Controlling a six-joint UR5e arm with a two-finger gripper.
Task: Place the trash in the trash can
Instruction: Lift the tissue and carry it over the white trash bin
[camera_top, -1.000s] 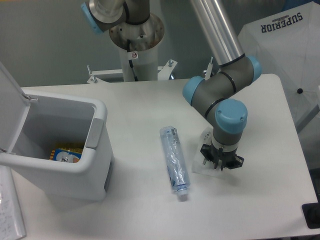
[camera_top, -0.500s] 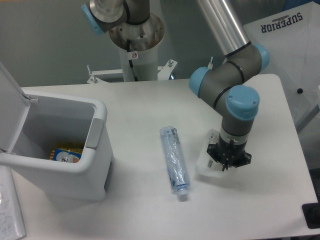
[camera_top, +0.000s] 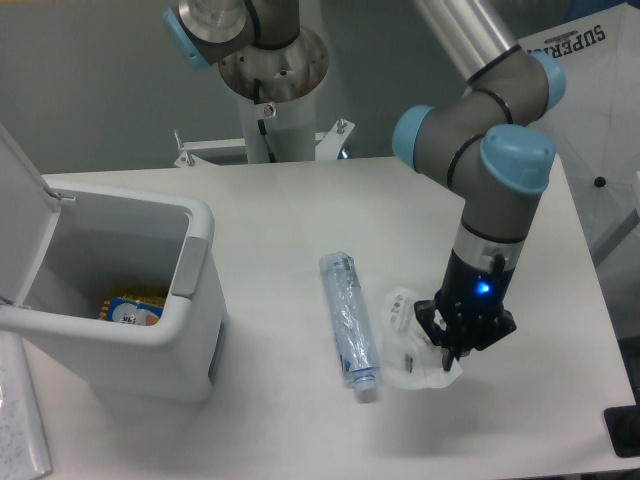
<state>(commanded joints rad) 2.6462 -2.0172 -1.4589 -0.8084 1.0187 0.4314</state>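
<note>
looking down at: a white table (camera_top: 300, 230) with rounded corners, seen from a fixed camera a bit above it
surface: plain matte white, pretty clean, soft shadows are cast under the bin and the bottle
room: a grey wall is seen behind the table, with the arm's round metal base (camera_top: 272, 60) mounted at the back edge
back right: a white sheet or cover (camera_top: 580, 100) with "superior" printed on it is propped beside the table
left edge: some paper (camera_top: 20, 425) with faint writing is caught at the bottom-left corner
trash can (camera_top: 110, 300): parked on the left side of the table, lid flipped up and back, grey panel facing the middle; something orange and blue is seen lying at the bottom inside
bottle (camera_top: 350, 322): laid flat near the centre of the table, crushed, clear bluish, cap end pointed toward the camera, well apart from the bin
wrapper (camera_top: 405, 340): crumpled white plastic, found just right of the bottle, right by its cap end, held up off the table in the gripper
gripper (camera_top: 458, 350): slanted down at the right part of the wrapper, a blue light is lit on the wrist above it
fingers: closed, pinching the wrapper between the tips
arm: bent over the right half of the table, grey links with light blue joint caps
</note>
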